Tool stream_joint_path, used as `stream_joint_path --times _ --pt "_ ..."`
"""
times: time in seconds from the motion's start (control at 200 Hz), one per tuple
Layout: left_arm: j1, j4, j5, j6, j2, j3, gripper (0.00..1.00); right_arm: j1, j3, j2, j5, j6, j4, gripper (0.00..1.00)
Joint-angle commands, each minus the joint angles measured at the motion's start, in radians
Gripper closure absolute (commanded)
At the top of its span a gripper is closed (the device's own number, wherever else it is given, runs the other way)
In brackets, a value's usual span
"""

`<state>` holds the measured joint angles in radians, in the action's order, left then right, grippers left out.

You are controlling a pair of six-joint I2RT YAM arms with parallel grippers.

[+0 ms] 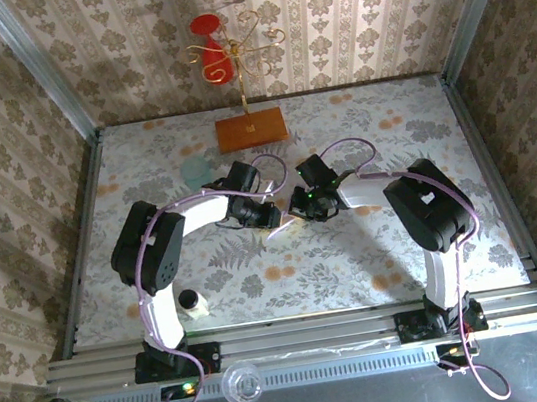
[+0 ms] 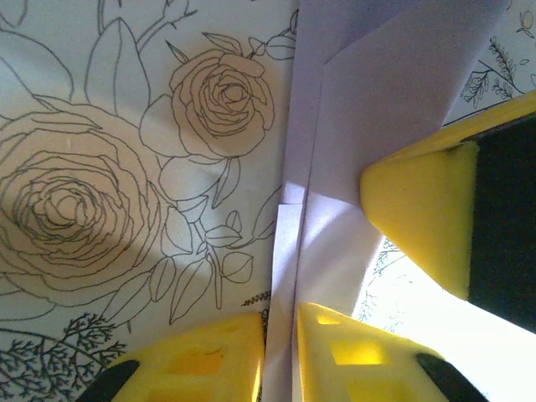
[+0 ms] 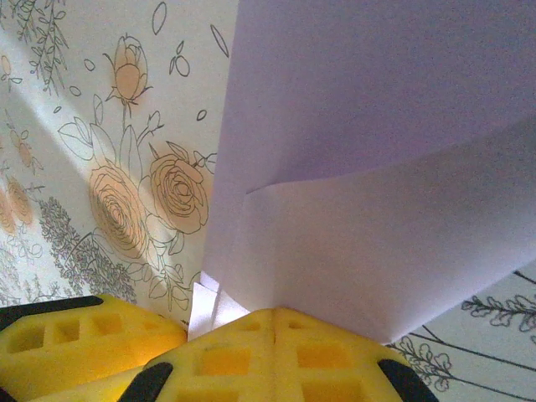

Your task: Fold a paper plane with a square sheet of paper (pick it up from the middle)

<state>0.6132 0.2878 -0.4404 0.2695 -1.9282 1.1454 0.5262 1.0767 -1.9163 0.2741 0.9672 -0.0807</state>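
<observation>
The lilac sheet of paper (image 2: 377,92), folded into several layers with lengthwise creases, is held between both grippers over the middle of the flowered table (image 1: 358,258). My left gripper (image 2: 283,322) is slightly open around a narrow folded edge of the paper (image 1: 280,225). My right gripper (image 3: 276,314) is shut on the paper (image 3: 377,151) from the opposite side, its fingertips pressed together. One right finger (image 2: 419,218) lies on the paper in the left wrist view. A left finger (image 3: 67,343) shows at the bottom left of the right wrist view. In the top view the left gripper (image 1: 268,213) and right gripper (image 1: 300,208) almost touch.
An orange-brown wooden board (image 1: 251,129) with a gold wire stand (image 1: 239,59) sits at the back centre. A pale teal cup (image 1: 196,168) stands just left of the left arm's wrist. A small white bottle (image 1: 191,304) stands near the left arm's base.
</observation>
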Motion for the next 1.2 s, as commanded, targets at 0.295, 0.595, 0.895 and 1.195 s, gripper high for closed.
stream_joint_path --times 0.295,0.595,0.895,1.195 --pt "-0.006 -0.059 0.038 0.073 0.194 -0.088 0.71 -0.035 0.040 -0.056 0.076 -0.141 -0.133 0.92" --pt "-0.001 -0.167 -0.149 0.125 0.140 -0.098 0.77 -0.048 0.072 -0.065 0.109 -0.164 -0.146 0.91" --pt "0.006 -0.167 -0.181 0.134 0.072 -0.101 0.83 -0.054 0.090 -0.074 0.116 -0.160 -0.152 0.91" --pt "0.016 -0.196 -0.246 0.143 0.049 -0.107 0.84 -0.055 0.092 -0.081 0.119 -0.156 -0.152 0.91"
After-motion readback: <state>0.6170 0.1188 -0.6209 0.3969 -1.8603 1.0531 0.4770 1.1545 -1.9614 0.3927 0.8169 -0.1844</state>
